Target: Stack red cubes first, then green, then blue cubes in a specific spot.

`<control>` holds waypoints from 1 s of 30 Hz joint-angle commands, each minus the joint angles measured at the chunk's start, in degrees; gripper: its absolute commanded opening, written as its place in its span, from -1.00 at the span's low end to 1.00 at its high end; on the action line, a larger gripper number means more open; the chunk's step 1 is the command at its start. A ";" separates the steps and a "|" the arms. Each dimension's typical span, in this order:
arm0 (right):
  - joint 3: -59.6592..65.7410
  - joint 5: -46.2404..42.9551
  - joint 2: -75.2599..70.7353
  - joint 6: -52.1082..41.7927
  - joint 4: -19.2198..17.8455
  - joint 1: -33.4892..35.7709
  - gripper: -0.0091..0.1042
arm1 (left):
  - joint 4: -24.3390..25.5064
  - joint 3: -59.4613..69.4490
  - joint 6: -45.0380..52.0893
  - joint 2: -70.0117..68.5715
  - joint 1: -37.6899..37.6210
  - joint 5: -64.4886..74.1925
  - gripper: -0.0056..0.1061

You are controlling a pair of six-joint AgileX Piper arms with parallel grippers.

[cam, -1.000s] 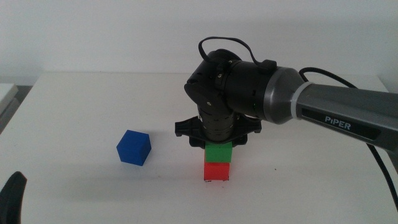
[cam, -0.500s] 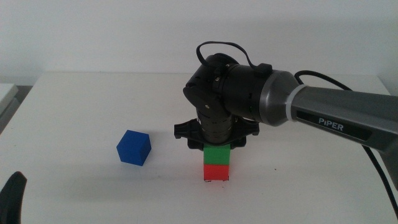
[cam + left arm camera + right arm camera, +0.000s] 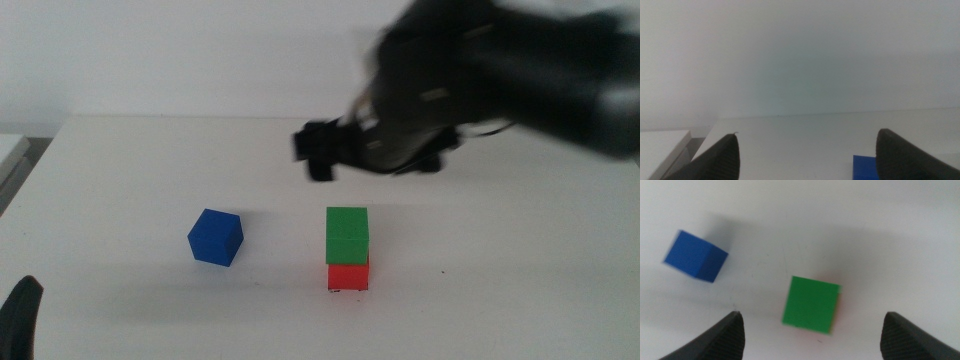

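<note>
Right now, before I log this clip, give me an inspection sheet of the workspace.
Surface: white table, bare apart from the cubes.
Job's things: green cube sits on the red cube; blue cube stands alone on the table beside the stack.
Clutter: nothing seen.
Grippers: right gripper open, above the stack, motion-blurred in the middle view; left gripper open, waiting above the table's near left.
Cables: nothing clearly seen.
Surroundings: plain white wall.

Matt cubes [image 3: 347, 234] — smooth white table [image 3: 140, 170]
</note>
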 commanded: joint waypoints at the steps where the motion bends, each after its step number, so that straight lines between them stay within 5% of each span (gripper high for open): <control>1: 5.76 -1.51 -8.18 -6.54 -0.78 -0.84 0.80 | -0.21 0.05 -0.19 -0.23 0.06 -0.62 0.73; 8: 24.64 -11.16 -34.16 -25.15 4.06 -6.10 0.80 | -0.21 0.05 -0.19 -0.23 0.06 -0.62 0.73; 16: 31.03 -11.80 -55.65 -48.05 17.58 -8.33 0.80 | -0.21 0.05 -0.19 -0.23 0.06 -0.74 0.73; 30: 31.03 -11.76 -60.02 -49.81 18.72 -8.33 0.80 | -0.21 0.05 -0.19 -0.23 0.06 -0.74 0.73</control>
